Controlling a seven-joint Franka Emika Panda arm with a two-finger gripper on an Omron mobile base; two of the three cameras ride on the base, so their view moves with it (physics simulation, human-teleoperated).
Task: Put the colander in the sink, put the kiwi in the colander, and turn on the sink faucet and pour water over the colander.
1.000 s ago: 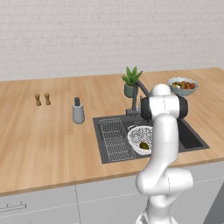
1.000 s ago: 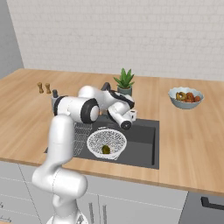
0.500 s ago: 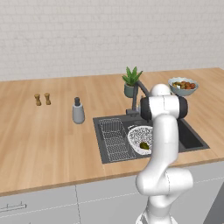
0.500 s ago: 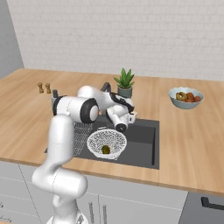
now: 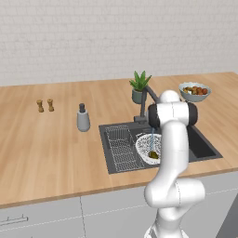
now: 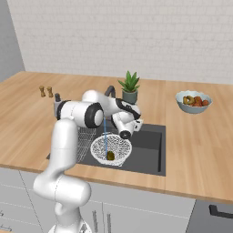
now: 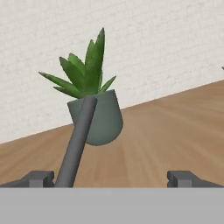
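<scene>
The white colander (image 5: 143,148) (image 6: 119,145) sits in the dark sink (image 5: 202,146) (image 6: 148,145) with the kiwi (image 5: 153,154) (image 6: 110,156) inside it. A thin blue stream of water (image 5: 152,138) (image 6: 105,134) falls onto the kiwi. The sink faucet (image 5: 143,109) (image 6: 109,91) stands at the basin's back edge. My gripper (image 6: 135,120) (image 7: 113,178) hovers over the sink beside the faucet, open and holding nothing. In the hand view a dark faucet rod (image 7: 78,140) rises between the fingertips (image 7: 183,177), close to the left one.
A wire rack (image 5: 120,146) fills the sink's left half. A potted plant (image 5: 139,86) (image 7: 98,118) stands just behind the faucet. A bowl of fruit (image 5: 194,91) (image 6: 193,101) is at the right, a soap dispenser (image 5: 83,118) and two small shakers (image 5: 45,105) at the left.
A blue stream of water now runs into the colander; it did not show before. The arm has barely moved, and the jaws stand slightly wider.
</scene>
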